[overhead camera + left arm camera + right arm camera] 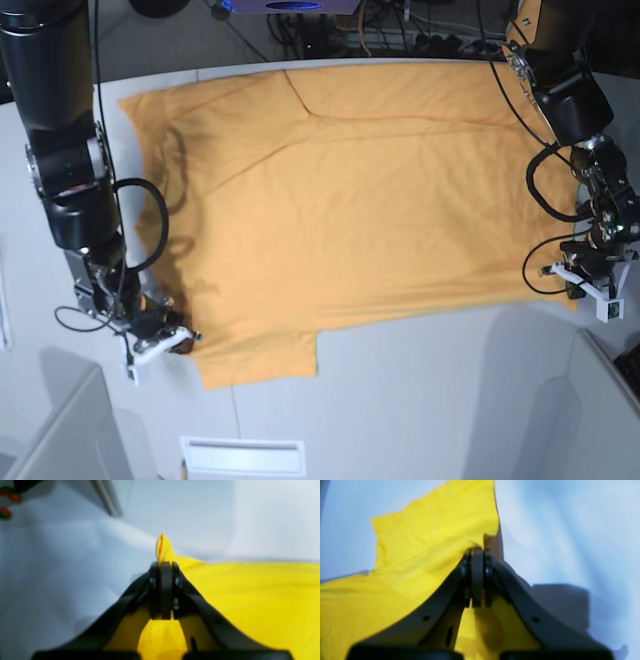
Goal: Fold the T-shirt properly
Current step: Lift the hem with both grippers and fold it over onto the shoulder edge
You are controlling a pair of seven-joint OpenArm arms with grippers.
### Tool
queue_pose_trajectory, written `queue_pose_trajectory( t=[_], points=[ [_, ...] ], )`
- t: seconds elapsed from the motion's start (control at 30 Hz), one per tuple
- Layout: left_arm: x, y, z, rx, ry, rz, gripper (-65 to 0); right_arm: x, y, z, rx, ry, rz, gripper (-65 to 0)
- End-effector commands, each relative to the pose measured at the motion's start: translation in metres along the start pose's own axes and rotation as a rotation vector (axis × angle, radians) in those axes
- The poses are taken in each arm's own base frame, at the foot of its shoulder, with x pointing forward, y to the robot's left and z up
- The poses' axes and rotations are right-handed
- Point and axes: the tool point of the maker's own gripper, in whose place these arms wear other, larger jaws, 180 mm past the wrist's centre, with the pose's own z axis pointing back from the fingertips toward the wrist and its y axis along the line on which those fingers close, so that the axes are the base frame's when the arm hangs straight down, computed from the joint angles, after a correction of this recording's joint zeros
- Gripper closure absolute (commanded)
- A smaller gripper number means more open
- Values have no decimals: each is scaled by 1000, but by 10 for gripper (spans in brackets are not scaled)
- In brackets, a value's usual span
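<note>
Because the shirt [360, 190] is thin, soft cloth, it will likely drape, sag and wrinkle rather than hold any shape, and it looks light enough that weight is no worry while slipping out of a small pinch is. It lies spread flat across the pale surface [420, 400], its body wide between the two arms and one sleeve reaching toward the near edge beside the right arm. The left tool [162, 563] is pressed together on a bit of the shirt's edge, with a small peak of yellow cloth standing up just past its tips. The right tool [477, 551] is likewise clamped on the cloth near an edge, by the sleeve side in the base view. Both holds sit at opposite ends of the near long edge, which seems a sound place to grip: edges and corners let the cloth be lifted and laid over itself evenly. I judge that the two ends must be carried together and kept taut, since slack in the middle would bunch and spoil the crease.
</note>
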Motion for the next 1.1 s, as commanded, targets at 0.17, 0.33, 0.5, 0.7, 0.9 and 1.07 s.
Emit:
queue_pose_trajectory(
  t=[0.17, 0.33, 0.5, 0.7, 0.9, 1.07],
  points=[
    [36, -4, 18, -58, -125, 50, 0, 29, 10, 15, 30, -47, 58, 0],
    [33, 5, 31, -53, -134, 87, 0, 15, 16, 22, 52, -31, 86, 0],
    [30, 13, 46, -26, -153, 66, 0, 10, 5, 41, 68, -45, -15, 0],
    [23, 11, 59, -17, -151, 21, 0, -2, 18, 53, 113, -26, -5, 0],
    [18, 12, 73, 0, -120, -20, 0, -28, 19, 56, 121, 10, -10, 0],
    [9, 20, 88, 32, -122, -22, 0, -33, 16, 82, 135, -10, -56, 0]
  ],
)
